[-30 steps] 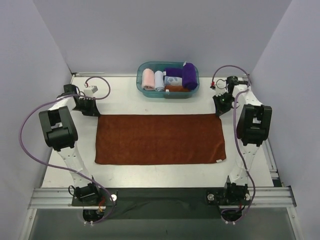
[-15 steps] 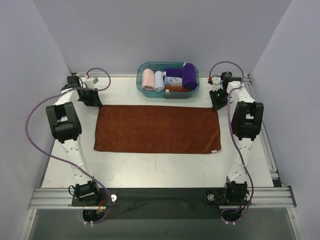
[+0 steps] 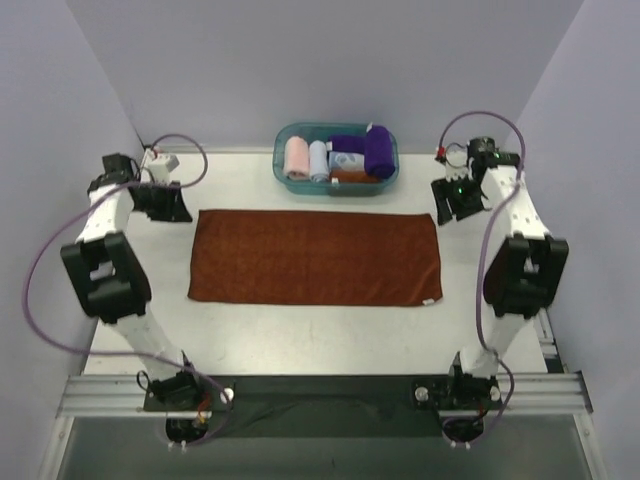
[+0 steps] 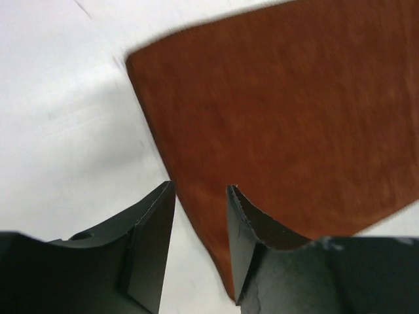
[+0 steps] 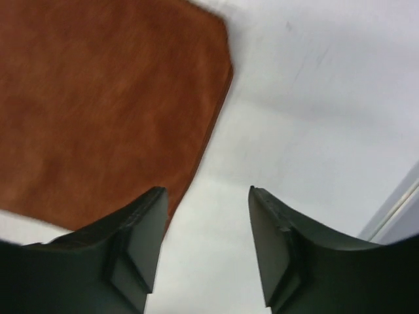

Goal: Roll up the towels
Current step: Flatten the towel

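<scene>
Across the white counter, walled on three sides in pale lavender, the rust-brown towel lies flat and centred, with counter showing round every edge. At the far edge a teal bin holds the rolled purple towel beside small cloths. The left arm reaches toward the towel's far left corner, left jaws parted and empty over its edge. The right arm mirrors it, right jaws spread wide, empty, just outside the far right corner.

Readable text: none in any view.
Tag on rust-brown towel: small white patch at the corner, well apart from the right gripper, on its near side; too small to read.
</scene>
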Controlling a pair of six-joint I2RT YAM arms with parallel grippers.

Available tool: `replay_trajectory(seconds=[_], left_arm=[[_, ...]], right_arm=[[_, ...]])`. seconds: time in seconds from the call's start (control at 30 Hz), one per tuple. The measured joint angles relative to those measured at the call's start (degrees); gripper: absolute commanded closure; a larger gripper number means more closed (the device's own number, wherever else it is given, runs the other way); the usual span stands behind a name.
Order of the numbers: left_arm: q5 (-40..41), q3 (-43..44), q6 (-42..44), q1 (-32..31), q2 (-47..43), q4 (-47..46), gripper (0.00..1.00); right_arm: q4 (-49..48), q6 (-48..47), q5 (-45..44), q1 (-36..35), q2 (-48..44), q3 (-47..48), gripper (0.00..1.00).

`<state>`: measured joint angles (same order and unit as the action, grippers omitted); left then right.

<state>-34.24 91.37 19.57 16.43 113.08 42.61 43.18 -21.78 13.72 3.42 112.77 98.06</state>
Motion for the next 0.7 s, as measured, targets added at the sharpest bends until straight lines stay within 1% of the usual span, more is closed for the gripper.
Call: replay_trajectory(seconds=[0.03,0.07,0.13,0.17,0.23,0.27,0.33,0.47,0.57,0.7], left_arm=[[-0.07,-2.84,1.27,0.57,-3.89,0.72,0.58],[0.0,-5.7,2.38,1.09,-7.82,1.49,0.68],[0.5,-10.6,4.37,1.46,-14.88,3.41,0.81],[0.72,-12.87,5.31,1.42,-17.73,4.09,0.91],[1.46,-18.01,6.84,1.2,-22.08,5.03,0.97],[1.57,-20.44,7.41,1.14,-23.12,5.46,1.0],[2.27,-25.27,8.17,1.14,-24.0,6.34,1.0],[3.08,-32.61,8.55,1.14,-24.02,8.04,1.0],[4.13,-34.58,8.63,1.03,-24.06,8.46,1.0],[5.4,-34.73,8.74,0.92,-24.85,8.13,1.0]], right_arm=[[1.01,-0.22,0.76,0.24,-4.11,-2.45,0.53],[1.88,-0.24,1.7,0.42,-8.17,-5.18,0.61],[3.61,-0.26,3.41,0.37,-16.68,-12.17,0.68],[4.87,-0.11,4.07,0.13,-19.61,-15.06,0.74],[6.21,0.35,5.2,-0.74,-23.23,-20.7,0.79],[6.88,0.61,5.51,-1.25,-23.78,-23.12,0.84],[7.06,1.18,5.9,-2.1,-23.21,-27.58,0.86],[6.71,2.4,5.97,-3.61,-20.0,-33.29,0.87],[5.29,3.41,5.62,-4.0,-18.6,-35.26,0.88],[3.15,4.5,5.16,-4.35,-17.4,-35.6,0.88]])
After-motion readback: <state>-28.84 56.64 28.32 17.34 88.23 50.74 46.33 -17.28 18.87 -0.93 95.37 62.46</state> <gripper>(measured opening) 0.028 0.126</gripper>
